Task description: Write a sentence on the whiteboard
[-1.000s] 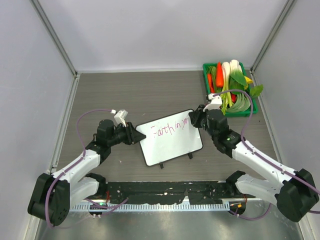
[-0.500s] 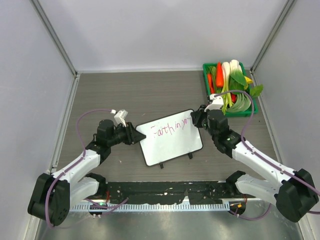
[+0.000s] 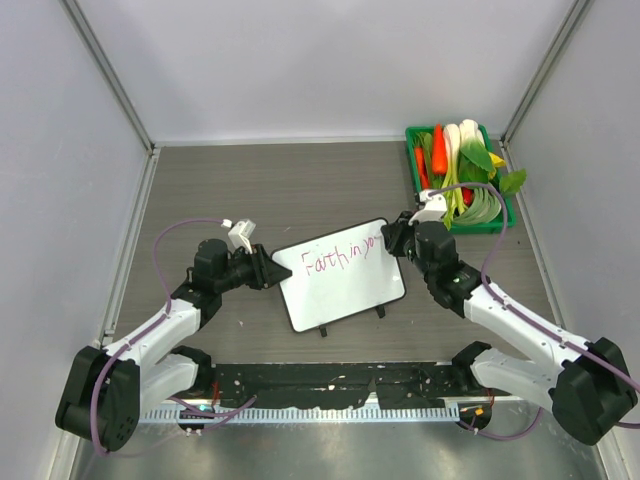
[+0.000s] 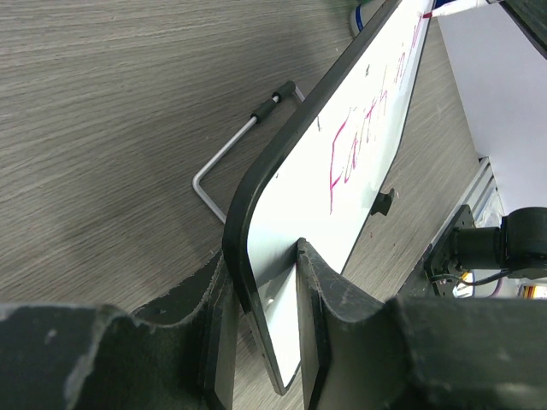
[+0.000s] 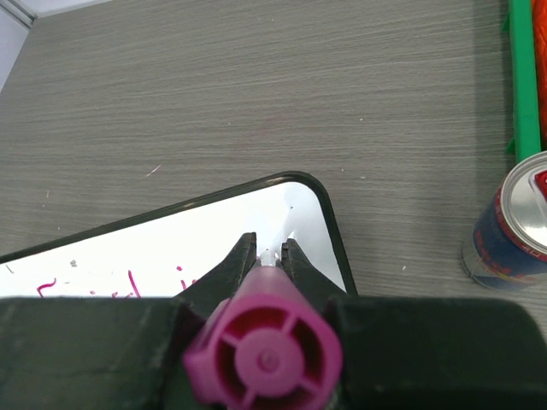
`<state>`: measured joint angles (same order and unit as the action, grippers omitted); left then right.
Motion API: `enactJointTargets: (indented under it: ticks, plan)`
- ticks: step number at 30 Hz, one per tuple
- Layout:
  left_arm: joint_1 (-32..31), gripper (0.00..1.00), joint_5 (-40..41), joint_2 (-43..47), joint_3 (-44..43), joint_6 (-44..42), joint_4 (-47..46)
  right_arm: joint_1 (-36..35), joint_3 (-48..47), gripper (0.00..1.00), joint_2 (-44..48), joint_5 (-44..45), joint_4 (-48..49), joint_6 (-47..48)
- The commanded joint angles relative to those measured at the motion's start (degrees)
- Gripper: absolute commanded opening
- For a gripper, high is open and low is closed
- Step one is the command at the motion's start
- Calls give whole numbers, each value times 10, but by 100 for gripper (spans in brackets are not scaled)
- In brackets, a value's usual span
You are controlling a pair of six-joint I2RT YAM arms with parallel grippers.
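Note:
The whiteboard [image 3: 345, 285] lies tilted mid-table, propped up on its stand. My left gripper [image 3: 277, 270] is shut on the board's left corner, and in the left wrist view the board's dark edge [image 4: 256, 213] sits between the fingers of the left gripper [image 4: 261, 256]. The sentence [image 3: 340, 258] is one pink line reading "Faith in yo", also visible as pink strokes [image 4: 359, 145]. My right gripper [image 3: 386, 240] is shut on a pink marker [image 5: 265, 359], which points down at the board's upper right corner [image 5: 299, 201]. The marker's tip shows against the board in the left wrist view.
A green basket [image 3: 411, 150] of vegetables stands at the back right. A drink can [image 5: 513, 226] stands on the table right of the board, near the basket's edge [image 5: 521, 77]. The board's wire stand [image 4: 231, 154] rests on the table behind it.
The right gripper with the marker has barely shifted at the end of the pink line. The left arm has kept still, holding the board.

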<state>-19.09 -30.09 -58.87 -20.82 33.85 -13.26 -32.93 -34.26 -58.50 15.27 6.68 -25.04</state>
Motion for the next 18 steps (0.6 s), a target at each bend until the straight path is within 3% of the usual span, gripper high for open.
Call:
enactJointTargets:
  ticks: [1, 18]
  plan:
    - [5, 0, 34, -10, 8, -41, 8, 2, 12, 1, 6, -3, -10, 11]
    - [5, 0, 35, -10, 8, -41, 7, 2, 14, 2, 14, -16, -50, 19]
